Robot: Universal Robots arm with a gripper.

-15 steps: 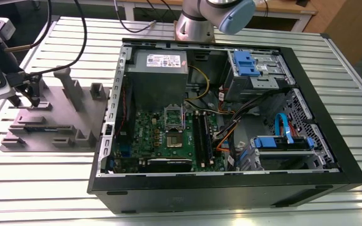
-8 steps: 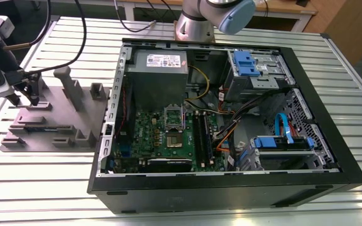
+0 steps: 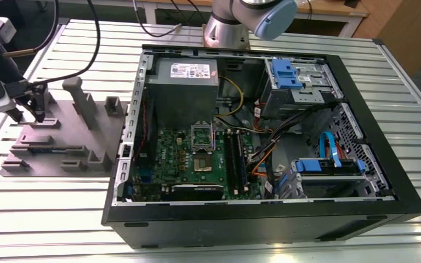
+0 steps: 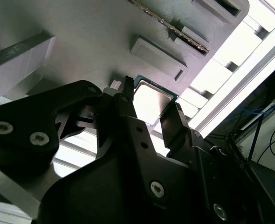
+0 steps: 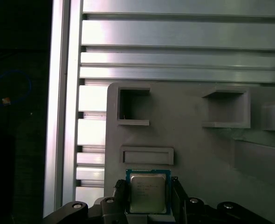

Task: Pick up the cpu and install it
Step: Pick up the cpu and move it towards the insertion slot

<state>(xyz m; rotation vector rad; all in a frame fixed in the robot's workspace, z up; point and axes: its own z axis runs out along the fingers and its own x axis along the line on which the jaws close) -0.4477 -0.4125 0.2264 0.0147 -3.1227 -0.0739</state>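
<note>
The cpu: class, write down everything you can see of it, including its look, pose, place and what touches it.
The cpu is a small flat square chip with a silvery-grey metal top and a thin blue-green rim. It is held flat, metal side up, above the pale grey holder plate, next to a low raised bar near the plate's edge. The gripper straddles it on two opposite sides, as seen in both wrist views. The gripper presses on the chip.

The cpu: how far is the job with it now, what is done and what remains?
Done: nothing is installed; the cpu is held above the grey holder, outside the computer case. In hand: the gripper sits around the cpu. Left: the socket in the case looks empty.
</note>
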